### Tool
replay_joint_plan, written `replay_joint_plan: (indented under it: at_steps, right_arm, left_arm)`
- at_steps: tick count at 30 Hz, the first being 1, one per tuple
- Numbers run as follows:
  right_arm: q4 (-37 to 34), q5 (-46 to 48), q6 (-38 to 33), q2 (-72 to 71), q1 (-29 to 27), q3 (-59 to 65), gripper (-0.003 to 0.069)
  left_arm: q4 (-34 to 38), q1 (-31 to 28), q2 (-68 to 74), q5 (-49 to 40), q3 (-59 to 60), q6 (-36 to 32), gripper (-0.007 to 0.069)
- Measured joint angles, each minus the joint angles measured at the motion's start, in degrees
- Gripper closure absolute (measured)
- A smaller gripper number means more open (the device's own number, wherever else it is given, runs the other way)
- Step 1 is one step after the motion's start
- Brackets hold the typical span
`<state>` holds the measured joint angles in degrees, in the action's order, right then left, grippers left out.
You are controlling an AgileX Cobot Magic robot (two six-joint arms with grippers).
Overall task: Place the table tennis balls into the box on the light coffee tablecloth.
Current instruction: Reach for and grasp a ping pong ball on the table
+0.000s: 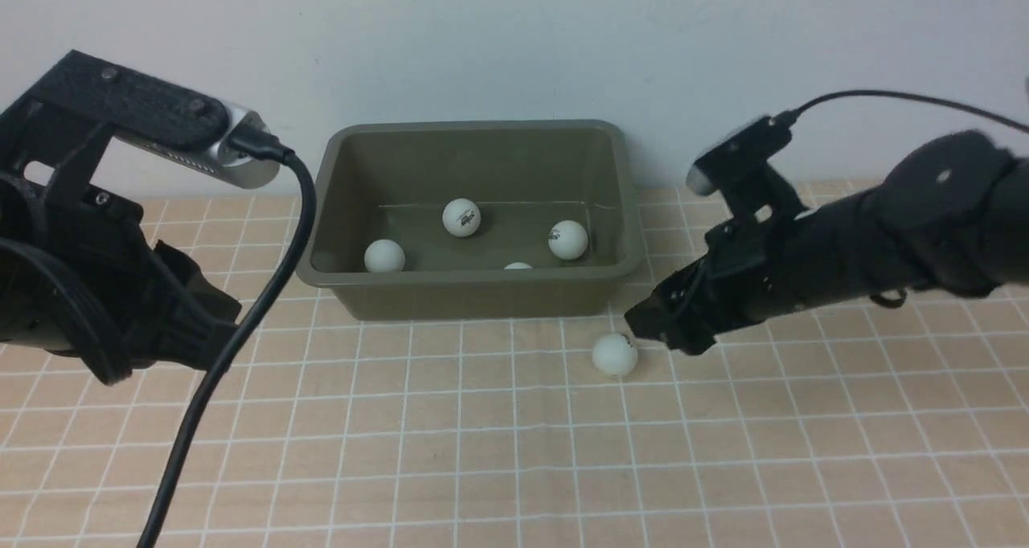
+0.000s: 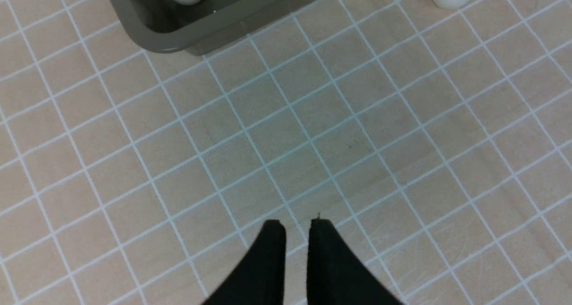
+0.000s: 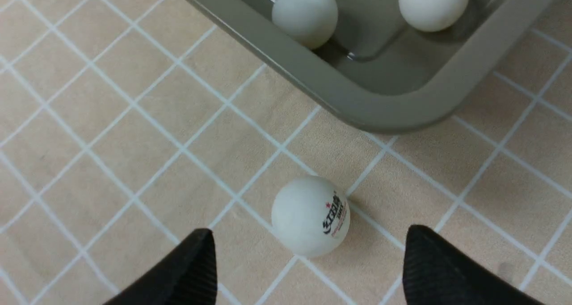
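Observation:
The olive-green box [image 1: 482, 299] stands at the back of the light coffee tablecloth [image 1: 482, 451]. Several table tennis balls lie inside it, among them one with a logo [image 1: 461, 217]. One white ball [image 1: 615, 354] with a printed logo rests on the cloth in front of the box's right corner. My right gripper [image 1: 643, 327] is low beside it. In the right wrist view that gripper [image 3: 309, 230] is open, and the ball [image 3: 310, 215] lies between its spread fingertips without touching either. My left gripper [image 2: 297, 224] is shut on nothing over bare cloth, left of the box [image 2: 152, 36].
A pale wall rises right behind the box. The left arm's thick black cable [image 1: 241, 331] hangs down across the cloth's left side. The right arm's cable [image 1: 884, 96] arcs above that arm.

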<state>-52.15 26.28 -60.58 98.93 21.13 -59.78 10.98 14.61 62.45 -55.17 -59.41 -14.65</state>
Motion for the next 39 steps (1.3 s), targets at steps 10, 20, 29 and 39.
replay_joint_plan:
  at_steps: [10,20,29,39]
  right_arm:
    - [-5.1,-7.9,9.3,2.2,5.0,1.0,0.0155]
    - [-6.3,-10.3,9.5,6.2,5.0,1.0,0.015]
    - [-6.3,-10.3,9.3,9.4,5.0,0.0,0.015]
    - [-5.5,-6.9,10.4,9.9,5.0,-4.4,0.015]
  left_arm:
    - [1.8,0.0,0.0,0.0,0.0,0.0,0.06]
    - [1.8,0.0,0.0,0.0,0.0,0.0,0.06]
    - [2.0,0.0,0.0,0.0,0.0,0.0,0.06]
    - [2.5,0.0,0.0,-0.2,0.0,-0.1,0.06]
